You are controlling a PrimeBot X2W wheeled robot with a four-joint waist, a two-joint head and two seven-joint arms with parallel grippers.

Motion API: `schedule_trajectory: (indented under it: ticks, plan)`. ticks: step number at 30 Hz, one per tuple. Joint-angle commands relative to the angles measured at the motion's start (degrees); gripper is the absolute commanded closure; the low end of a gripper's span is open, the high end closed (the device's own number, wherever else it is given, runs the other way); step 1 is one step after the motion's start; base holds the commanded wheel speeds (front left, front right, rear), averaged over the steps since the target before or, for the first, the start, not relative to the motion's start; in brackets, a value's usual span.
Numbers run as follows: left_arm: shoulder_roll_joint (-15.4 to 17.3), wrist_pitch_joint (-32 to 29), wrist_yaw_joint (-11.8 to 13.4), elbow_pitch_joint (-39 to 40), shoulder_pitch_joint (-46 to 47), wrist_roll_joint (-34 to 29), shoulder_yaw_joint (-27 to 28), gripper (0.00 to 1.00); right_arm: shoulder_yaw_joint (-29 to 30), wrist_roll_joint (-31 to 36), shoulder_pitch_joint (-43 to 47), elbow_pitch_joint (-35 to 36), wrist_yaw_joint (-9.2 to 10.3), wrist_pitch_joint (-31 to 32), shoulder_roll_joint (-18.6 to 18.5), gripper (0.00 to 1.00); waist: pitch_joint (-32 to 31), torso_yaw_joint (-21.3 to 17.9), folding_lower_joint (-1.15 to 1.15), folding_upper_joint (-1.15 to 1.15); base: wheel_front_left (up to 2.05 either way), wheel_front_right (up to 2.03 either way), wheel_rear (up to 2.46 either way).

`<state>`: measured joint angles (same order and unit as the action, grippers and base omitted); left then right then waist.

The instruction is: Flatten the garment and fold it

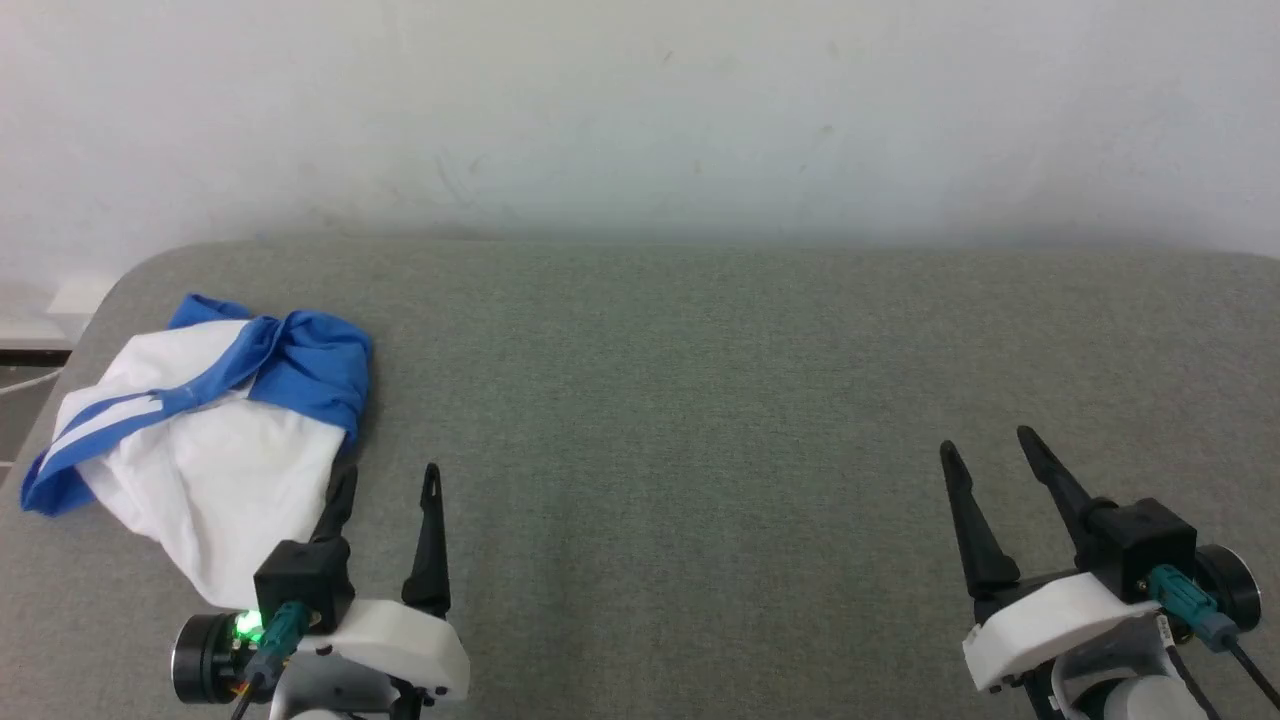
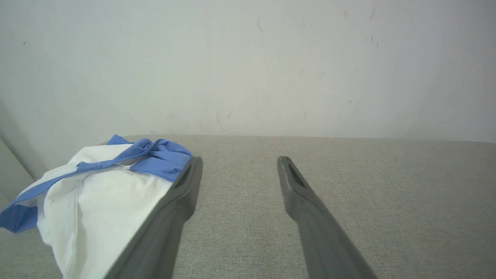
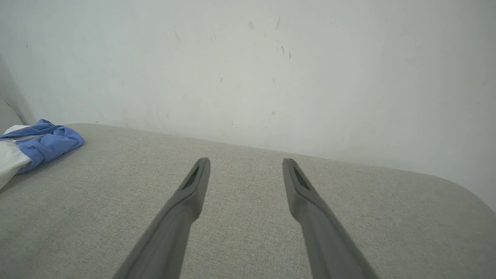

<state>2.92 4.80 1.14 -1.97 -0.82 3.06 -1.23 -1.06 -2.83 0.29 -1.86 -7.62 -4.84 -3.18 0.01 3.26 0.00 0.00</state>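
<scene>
Currently the garment [image 1: 215, 440], a white shirt w/ blue sleeves, is seen crumpled in a heap at the left end of the grey fabric-covered table [image 1: 680, 400]. The left gripper [image 1: 388, 470] is held spread wide & empty, one finger right by the shirt's white edge. The right gripper [image 1: 985, 440] is likewise spread wide w/ nothing gripped, well apart from the garment.

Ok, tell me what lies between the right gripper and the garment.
In the head view, mostly bare grey padded surface; the open left gripper stands close beside the garment, between it and the right gripper.
</scene>
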Motion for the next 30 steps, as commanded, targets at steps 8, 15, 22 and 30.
schedule_trajectory:
  ticks: [8,15,22,30]
  plan:
    - [0.0,1.5,0.6,-0.2,-1.0,0.5,0.2,0.00,-0.9,-1.4,0.4,-0.9,0.05,-1.5,0.1,0.00,-0.5,4.0,0.00,0.00,0.00,0.00,0.00]
    - [0.0,2.3,0.7,-0.1,-1.4,0.7,0.3,0.00,-1.3,-2.0,0.5,-1.3,0.06,-2.3,0.1,0.00,-0.7,7.0,0.00,0.00,0.00,0.00,0.00]
    - [0.0,3.2,0.7,-0.1,-1.5,0.7,0.4,0.00,-2.0,-3.1,0.5,-2.1,0.07,-3.2,0.2,0.00,-0.6,10.1,0.00,0.00,0.00,0.00,0.00]
    - [0.0,4.1,0.9,-0.1,-1.8,1.0,0.5,0.00,-2.5,-3.8,0.4,-2.7,0.08,-4.1,0.2,0.00,-0.6,13.7,0.00,0.00,0.00,0.00,0.00]
